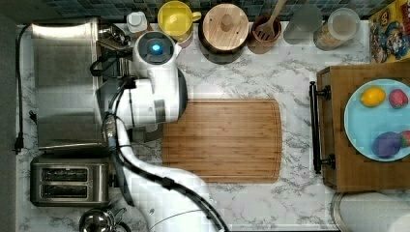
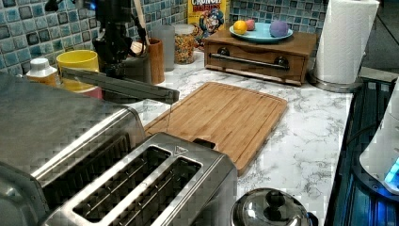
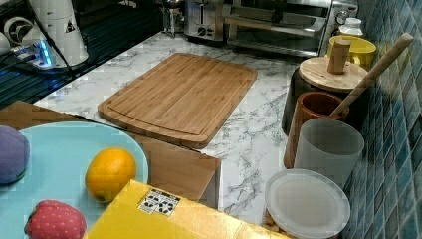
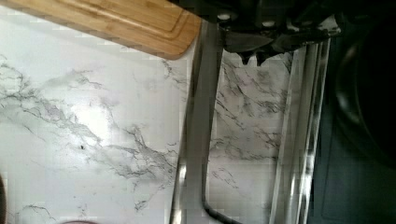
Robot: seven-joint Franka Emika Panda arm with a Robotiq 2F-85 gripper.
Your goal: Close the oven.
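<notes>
The large brushed stainless-steel toaster oven (image 1: 63, 87) stands at about nine o'clock in the top view, on the white marble counter (image 1: 241, 198), with the smaller two-slot steel toaster (image 1: 67, 182) just beside it toward seven o'clock. Its glass door (image 2: 117, 85) is open and hangs out nearly level in the left view, with the steel bar handle (image 4: 198, 121) at its outer edge. The rectangular bamboo cutting board (image 1: 222, 140) lies at the centre, near the door's edge. The black gripper (image 4: 254, 55) is above the door, just beside the handle; its fingertips seem close together and hold nothing, though the wrist view is dark there. The white arm (image 1: 157, 92) reaches over the door in the top view.
</notes>
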